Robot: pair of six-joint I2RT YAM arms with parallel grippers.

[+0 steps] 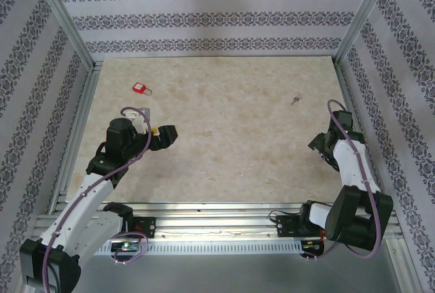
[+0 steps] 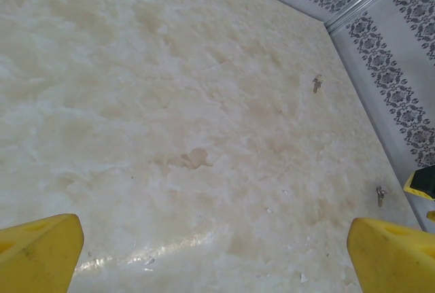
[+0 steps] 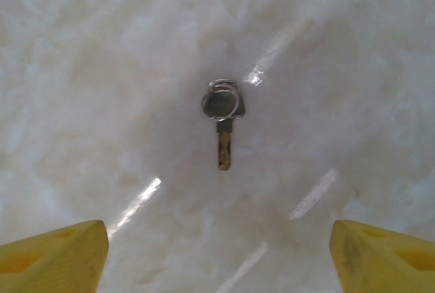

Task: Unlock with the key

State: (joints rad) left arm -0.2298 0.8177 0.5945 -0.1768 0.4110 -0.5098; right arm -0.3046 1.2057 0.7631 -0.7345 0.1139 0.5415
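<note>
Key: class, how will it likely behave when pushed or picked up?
Lying flat on the glossy table, the key would probably slide, not roll. It looks thin and metallic: likely stiff and light, and awkward to pinch up.

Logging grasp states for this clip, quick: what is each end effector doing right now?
Left end effector: open, holding nothing.
Right end effector: open, holding nothing; the key lies untouched ahead of it.
</note>
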